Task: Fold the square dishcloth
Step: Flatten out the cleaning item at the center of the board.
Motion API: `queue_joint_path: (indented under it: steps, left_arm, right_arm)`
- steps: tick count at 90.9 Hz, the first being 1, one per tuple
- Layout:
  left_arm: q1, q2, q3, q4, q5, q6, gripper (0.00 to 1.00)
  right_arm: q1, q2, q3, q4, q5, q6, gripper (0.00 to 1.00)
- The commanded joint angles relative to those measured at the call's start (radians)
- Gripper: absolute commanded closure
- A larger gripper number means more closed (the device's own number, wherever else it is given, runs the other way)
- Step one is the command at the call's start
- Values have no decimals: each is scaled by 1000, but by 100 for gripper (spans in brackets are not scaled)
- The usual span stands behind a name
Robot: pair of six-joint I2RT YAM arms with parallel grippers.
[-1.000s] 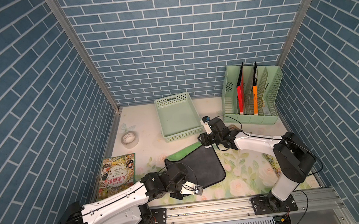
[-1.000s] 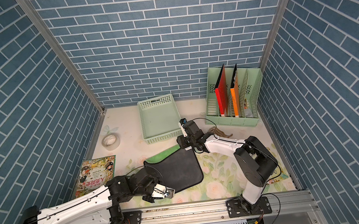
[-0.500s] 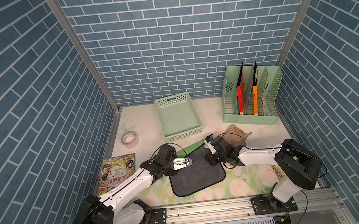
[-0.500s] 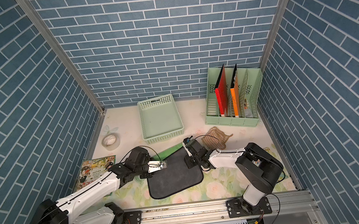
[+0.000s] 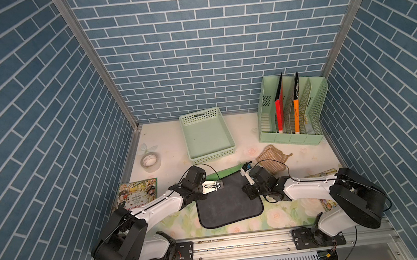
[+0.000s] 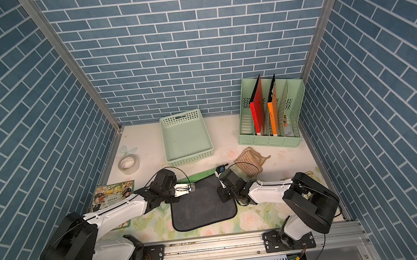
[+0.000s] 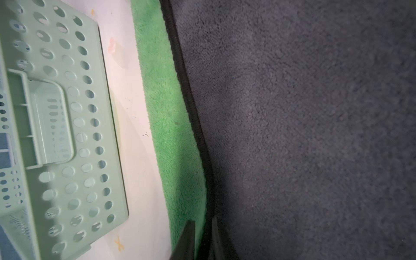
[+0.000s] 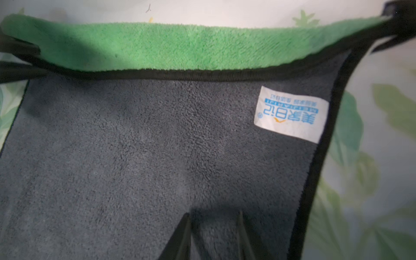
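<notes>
The square dishcloth (image 5: 228,205) lies folded near the table's front, dark grey side up with a black hem. A green strip (image 5: 222,172) of its lower layer shows along the far edge. My left gripper (image 5: 220,186) sits at the cloth's far left corner. In the left wrist view its jaws (image 7: 203,225) are slightly open astride the black hem, one finger over green, one over grey. My right gripper (image 5: 248,193) is at the cloth's right edge. Its fingers (image 8: 213,216) stand open over the grey surface, near the white label (image 8: 290,114).
A green perforated basket (image 5: 208,136) stands just behind the cloth, a green file rack (image 5: 292,111) at the back right. A beige striped cloth (image 5: 272,159) lies behind the right gripper. A tape roll (image 5: 150,161) and picture book (image 5: 136,196) lie at the left.
A second ago the cloth lay skewed, with my left gripper at its near corner. Now it lies squared, and both grippers are at its far end. The left jaws have narrowed.
</notes>
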Motion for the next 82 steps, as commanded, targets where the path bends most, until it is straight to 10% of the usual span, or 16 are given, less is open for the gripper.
queue_joint_path:
  steps: [1,31,55,71,82]
  left_arm:
    - [19,-24,31,-16,5,4,91]
    - [93,31,114,-46,91,-136,98]
    - [164,110,96,192,-123,-226,92]
    - [167,75,76,203,-157,-209,48]
    - [167,-9,84,125,-132,-189,38]
  right_arm:
    - [60,-26,39,-71,49,37,64]
    - [253,175,169,38,62,67,59]
    - [255,201,54,143,15,125,61]
    - [265,160,32,135,-1,139,62]
    - [266,120,56,111,-3,137,60]
